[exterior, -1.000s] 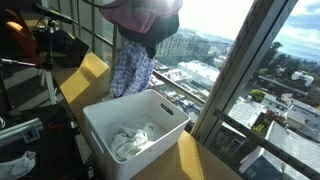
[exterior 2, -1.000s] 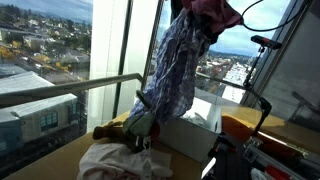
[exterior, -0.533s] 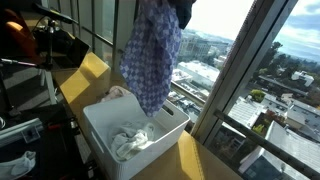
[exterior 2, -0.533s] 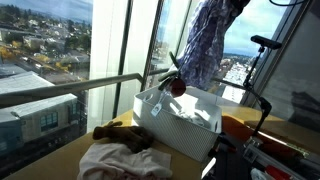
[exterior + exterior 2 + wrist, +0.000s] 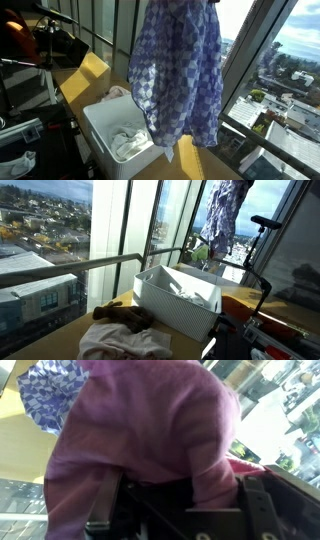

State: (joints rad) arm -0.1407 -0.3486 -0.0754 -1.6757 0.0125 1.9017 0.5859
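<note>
While clamped on a pink fabric garment (image 5: 150, 420), the claw (image 5: 178, 510) dangles a blue-checked cloth shirt (image 5: 180, 70) vertically, above and offset from a white plastic basket (image 5: 100, 145).

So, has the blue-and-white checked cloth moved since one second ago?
Yes. In an exterior view the blue-and-white checked cloth has swung rightward, from the left rear of the white plastic bin to over its right side.

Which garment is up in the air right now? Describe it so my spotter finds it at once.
Find the tall city-view window and the white bin standing by it. Hanging in the air beside and above that bin is the blue-and-white checked shirt. It alone is patterned and hanging; the laundry in the bin is plain white.
</note>
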